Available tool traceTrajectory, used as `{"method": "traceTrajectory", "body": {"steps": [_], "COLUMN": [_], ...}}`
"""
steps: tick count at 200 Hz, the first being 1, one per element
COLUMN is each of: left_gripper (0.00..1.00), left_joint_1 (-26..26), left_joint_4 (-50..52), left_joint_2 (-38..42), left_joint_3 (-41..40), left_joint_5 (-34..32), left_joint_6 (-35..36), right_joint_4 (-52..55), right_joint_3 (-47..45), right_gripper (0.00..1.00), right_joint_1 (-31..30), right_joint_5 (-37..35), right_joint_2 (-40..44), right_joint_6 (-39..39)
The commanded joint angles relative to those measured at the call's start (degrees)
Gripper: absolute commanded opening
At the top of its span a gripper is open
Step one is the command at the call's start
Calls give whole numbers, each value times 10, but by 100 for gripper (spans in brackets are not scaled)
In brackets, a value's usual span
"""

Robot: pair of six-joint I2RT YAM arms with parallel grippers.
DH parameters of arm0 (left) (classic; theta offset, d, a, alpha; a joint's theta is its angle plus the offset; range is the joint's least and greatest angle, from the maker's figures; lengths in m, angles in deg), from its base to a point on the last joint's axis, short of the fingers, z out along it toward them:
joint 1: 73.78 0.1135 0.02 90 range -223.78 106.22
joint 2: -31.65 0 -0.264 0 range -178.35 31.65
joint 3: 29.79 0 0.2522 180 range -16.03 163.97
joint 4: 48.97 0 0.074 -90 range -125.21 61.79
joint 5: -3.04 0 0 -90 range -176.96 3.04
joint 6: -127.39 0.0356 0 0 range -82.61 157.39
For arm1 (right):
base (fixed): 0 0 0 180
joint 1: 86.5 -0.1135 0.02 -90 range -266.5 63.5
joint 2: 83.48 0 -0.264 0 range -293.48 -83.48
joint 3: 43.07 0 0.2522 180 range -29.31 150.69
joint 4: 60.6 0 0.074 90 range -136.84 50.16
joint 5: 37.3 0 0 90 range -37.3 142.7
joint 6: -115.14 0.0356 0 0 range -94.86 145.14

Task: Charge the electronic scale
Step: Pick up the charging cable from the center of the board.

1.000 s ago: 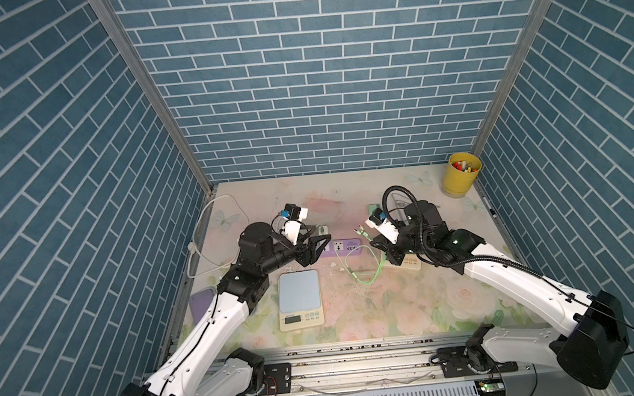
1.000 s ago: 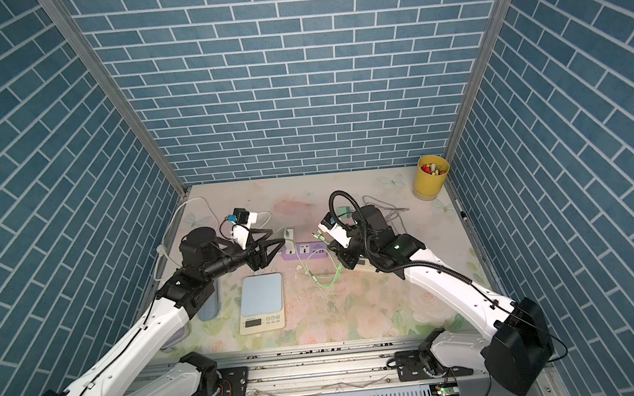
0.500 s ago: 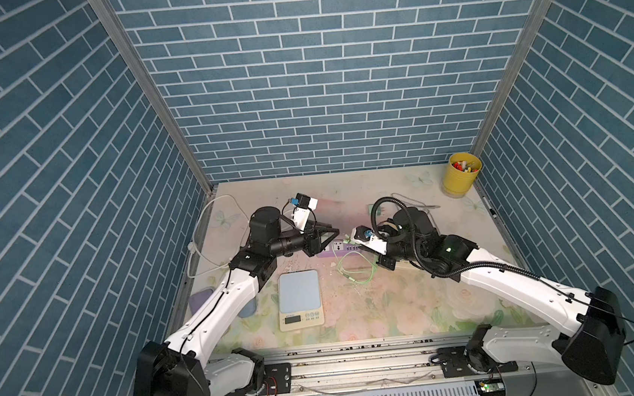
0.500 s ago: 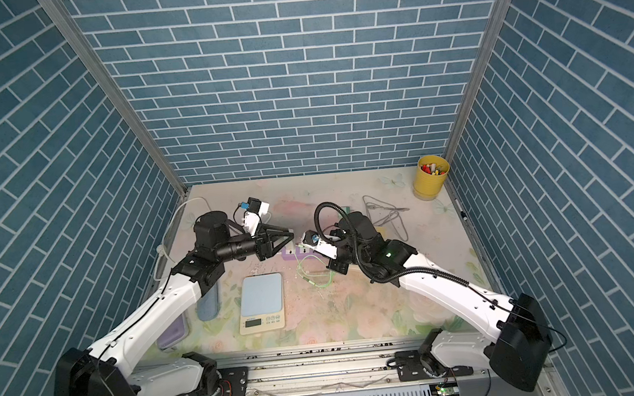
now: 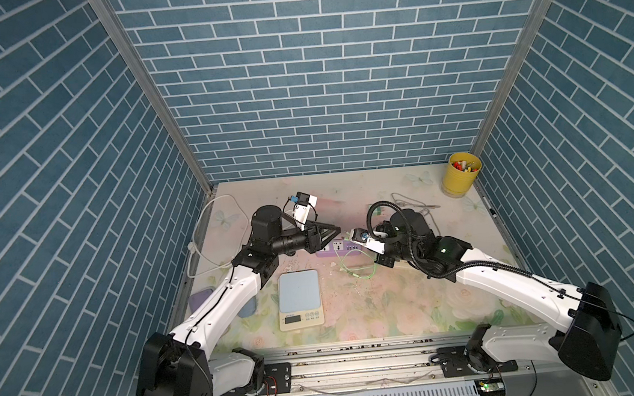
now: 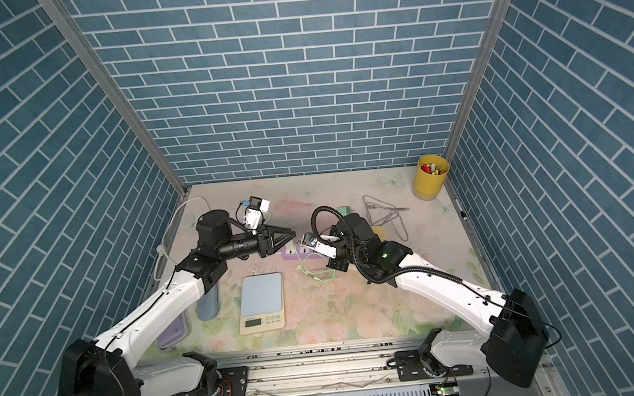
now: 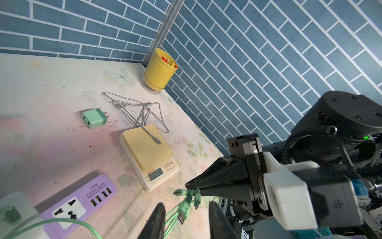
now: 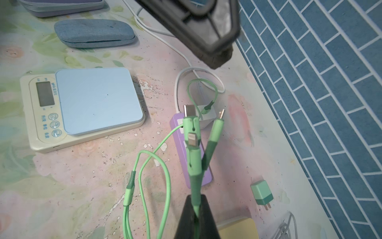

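- Right wrist: my right end effector [image 8: 194, 199] clamps the green cable [image 8: 193, 169].
- Left end effector [image 7: 186, 204] gapes short of a connector [image 7: 184, 208]; I should grip its body squarely.

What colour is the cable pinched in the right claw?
Light green; the charging cable shows best in the right wrist view.

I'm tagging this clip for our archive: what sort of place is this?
Most likely a staged robot test cell, not a home: brick-patterned panels wall three sides, and the left arm and right arm stand on a metal rail at the floral tabletop's front edge.
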Motion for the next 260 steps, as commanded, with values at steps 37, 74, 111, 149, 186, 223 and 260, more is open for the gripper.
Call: {"method": "traceTrajectory", "body": {"steps": [37, 74, 111, 149, 186, 223, 260], "left_gripper": [31, 28, 28, 21, 0, 0, 0], "left_joint_1": [-4, -11, -23, -29, -31, -47, -83], "left_joint_4": [-42, -52, -44, -39, -30, 176, 375], "left_joint_2": [-30, -42, -50, -53, -44, -34, -75], "left_joint_3": [-20, -19, -19, -20, -16, 55, 161], "left_joint_5": [1, 5, 5, 4, 6, -63, -161], "left_joint_6": [-75, -93, -96, -97, -93, 57, 204], "right_joint_4": [-28, -27, -31, -32, -38, -49, -34], "right_joint_3": [1, 0, 1, 0, -5, -33, -104], "right_gripper": [0, 0, 0, 0, 0, 49, 61], "right_joint_1": [-3, -4, -5, -6, -6, -1, 78], "right_joint_5": [0, 0, 0, 1, -4, -8, 10], "right_joint_2": [-15, -15, -14, -12, -10, 22, 134], "right_joint_6": [-28, -25, -20, -14, 1, 105, 289]}}
